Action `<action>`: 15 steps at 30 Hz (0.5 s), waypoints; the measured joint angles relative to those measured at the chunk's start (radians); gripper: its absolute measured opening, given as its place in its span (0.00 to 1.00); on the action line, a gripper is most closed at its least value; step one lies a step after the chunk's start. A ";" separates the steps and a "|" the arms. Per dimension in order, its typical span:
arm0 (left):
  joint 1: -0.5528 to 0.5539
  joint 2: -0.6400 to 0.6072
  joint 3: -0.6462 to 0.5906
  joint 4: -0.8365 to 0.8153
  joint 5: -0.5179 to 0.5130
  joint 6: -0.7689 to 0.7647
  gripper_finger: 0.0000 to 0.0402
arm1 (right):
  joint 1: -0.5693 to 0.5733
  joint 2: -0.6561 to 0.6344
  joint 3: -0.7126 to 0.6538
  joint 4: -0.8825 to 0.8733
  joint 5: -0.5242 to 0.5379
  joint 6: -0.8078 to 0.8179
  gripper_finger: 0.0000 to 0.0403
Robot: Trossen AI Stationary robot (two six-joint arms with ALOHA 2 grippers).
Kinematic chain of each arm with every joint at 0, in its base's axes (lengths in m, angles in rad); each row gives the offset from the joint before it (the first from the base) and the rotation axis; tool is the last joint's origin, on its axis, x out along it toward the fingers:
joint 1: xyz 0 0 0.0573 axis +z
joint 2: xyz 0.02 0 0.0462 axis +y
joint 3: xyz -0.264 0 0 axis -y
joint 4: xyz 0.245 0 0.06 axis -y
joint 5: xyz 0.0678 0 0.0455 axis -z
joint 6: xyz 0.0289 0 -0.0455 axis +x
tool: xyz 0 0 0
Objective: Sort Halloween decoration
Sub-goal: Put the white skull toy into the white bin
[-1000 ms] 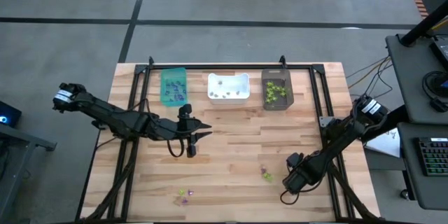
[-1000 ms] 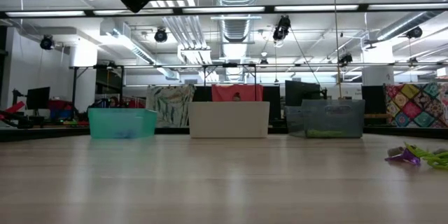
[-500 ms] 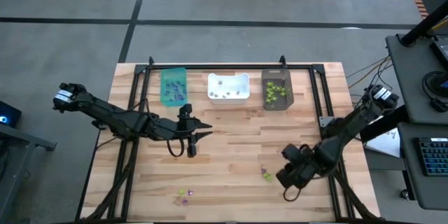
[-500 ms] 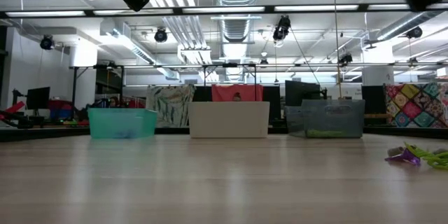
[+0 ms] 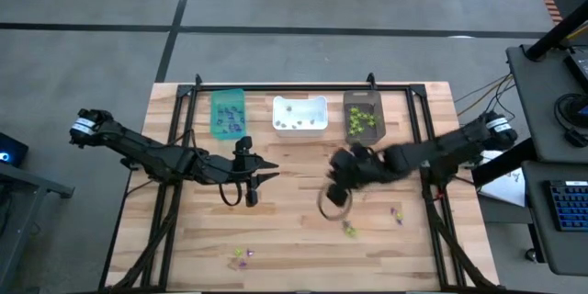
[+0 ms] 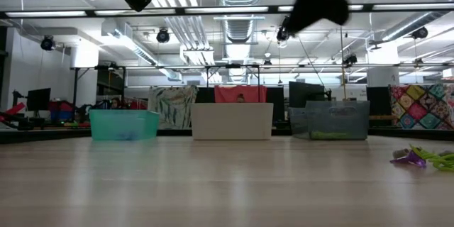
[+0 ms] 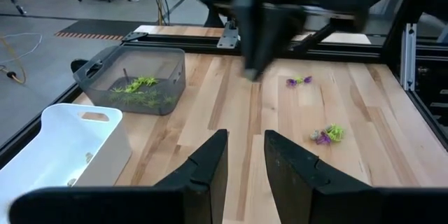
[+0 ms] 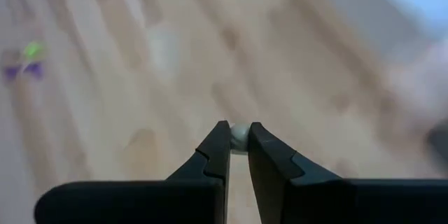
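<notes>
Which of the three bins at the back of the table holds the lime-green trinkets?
The dark bin, on the right end of the row. The teal bin holds purple pieces, and the white bin in the middle only a few pale ones.

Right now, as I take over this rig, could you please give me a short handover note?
Right hand: shut on a pale trinket, above mid-table, near the bins.
Left hand: open, empty, hovering left of centre.
Bins along the far edge: teal bin holds purple pieces, white bin a few pale ones, dark bin green ones.
Left to sort: loose trinkets on the table at the front left, front centre and right.
Next, probably: drop the pale trinket in the white bin.
</notes>
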 joint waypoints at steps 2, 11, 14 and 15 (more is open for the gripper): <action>0.000 0.000 0.000 -0.002 0.000 0.000 0.19 | -0.070 0.022 0.039 0.019 -0.004 -0.106 0.07; 0.000 -0.001 0.000 -0.019 0.001 0.000 0.19 | -0.347 0.159 0.192 0.143 -0.007 -0.446 0.07; 0.000 -0.002 0.000 -0.033 0.002 0.000 0.19 | -0.428 0.228 0.238 0.179 -0.056 -0.528 0.07; 0.000 -0.002 0.000 -0.040 0.002 0.000 0.19 | -0.454 0.254 0.252 0.193 -0.081 -0.550 0.07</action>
